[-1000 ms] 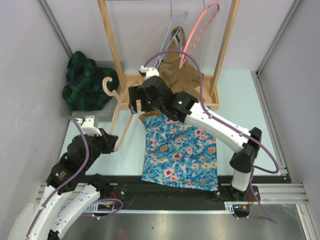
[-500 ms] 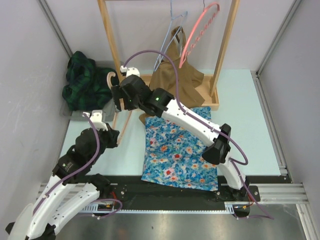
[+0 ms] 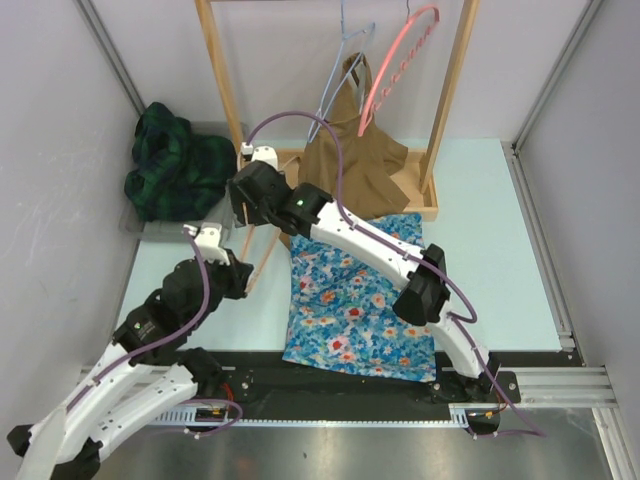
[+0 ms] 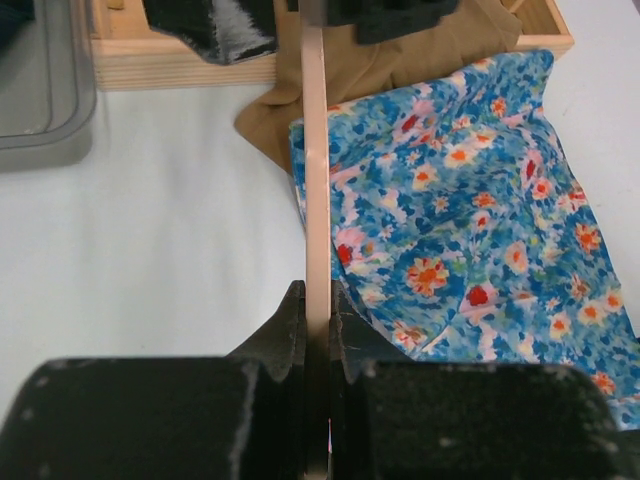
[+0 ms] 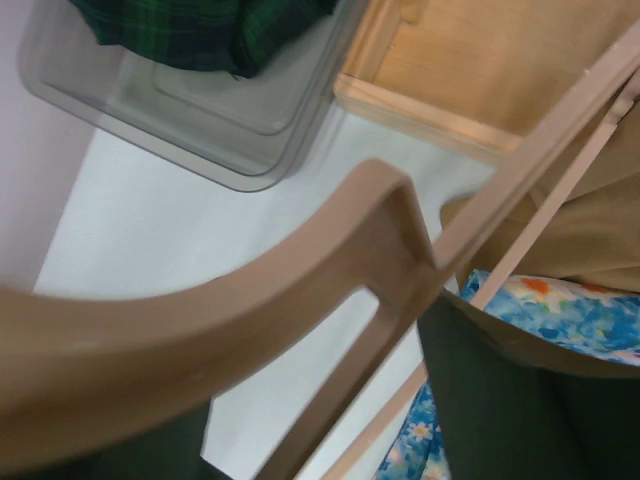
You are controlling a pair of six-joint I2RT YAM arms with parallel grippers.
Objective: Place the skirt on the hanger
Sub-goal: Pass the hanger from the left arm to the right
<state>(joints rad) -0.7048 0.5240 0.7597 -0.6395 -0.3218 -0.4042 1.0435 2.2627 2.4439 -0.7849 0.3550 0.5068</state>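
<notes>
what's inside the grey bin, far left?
A crumpled dark green plaid garment fills the bin and is heaped above its rim. Whatever lies beneath the garment is covered and cannot be seen.

- Blue floral fabric skirt (image 3: 360, 305): bright blue ground scattered with white, orange, red and pink flowers.
- Pale beige plastic hanger (image 4: 314, 180): plain, no pattern.
- Tan draped cloth garment (image 3: 350, 165): solid brown-tan.
- Bunched plaid garment (image 3: 170, 160): dark green and navy check.
- Translucent plastic bin (image 5: 200, 130): smoky grey.
- Light wooden rack (image 3: 225, 90): honey tone.
- Curved pink hanger (image 3: 385, 65).
- Thin pale-blue wire hanger (image 3: 343, 75).
- Flat table (image 3: 500, 230): pale mint.
- Left arm (image 3: 130, 385) and right arm (image 3: 365, 245): white shells, black joints.
- Cables (image 3: 295, 114): purple.
</notes>
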